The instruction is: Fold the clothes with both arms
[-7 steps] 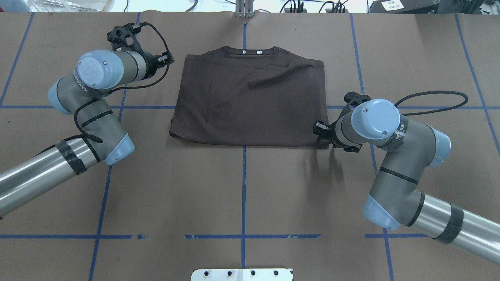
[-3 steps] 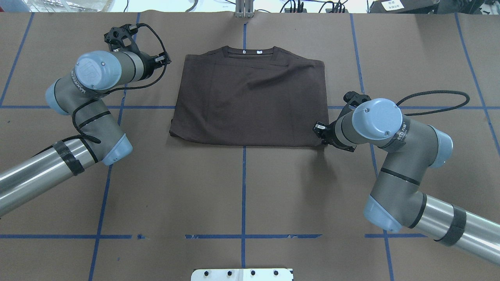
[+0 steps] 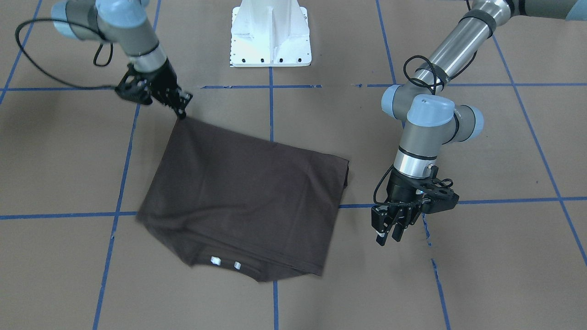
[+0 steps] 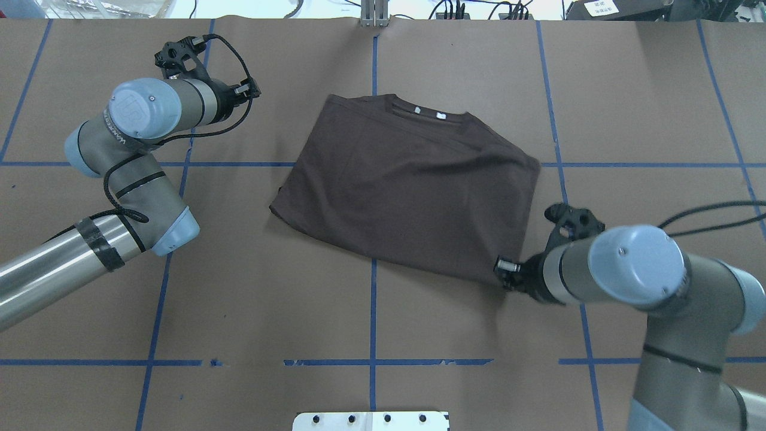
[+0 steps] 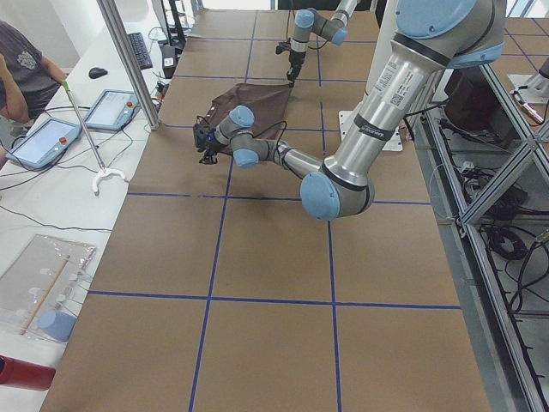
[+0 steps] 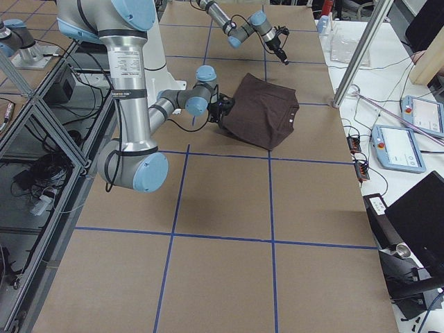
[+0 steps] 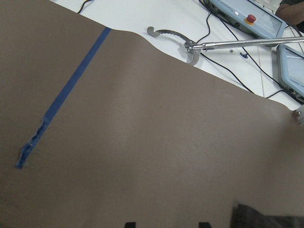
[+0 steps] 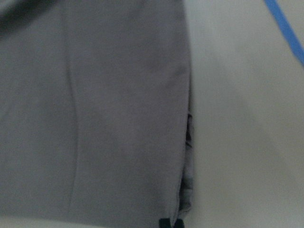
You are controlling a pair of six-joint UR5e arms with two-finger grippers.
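Observation:
The dark brown T-shirt lies folded into a rough rectangle and skewed on the brown table, its collar and white neck tags at the far side. My right gripper is shut on the shirt's near right corner, low at the table; it also shows in the front view. The right wrist view shows the shirt's fabric up close. My left gripper is open and empty, apart from the shirt to its left; it hangs above the table in the front view.
A white bolted pedestal stands at the robot's side of the table. Blue tape lines grid the brown surface. A metal hook tool and teach pendants lie on the white bench beyond the table's far edge.
My right gripper has pulled the shirt's near right corner toward the robot, so the whole shirt slid and rotated. The left arm has barely moved.

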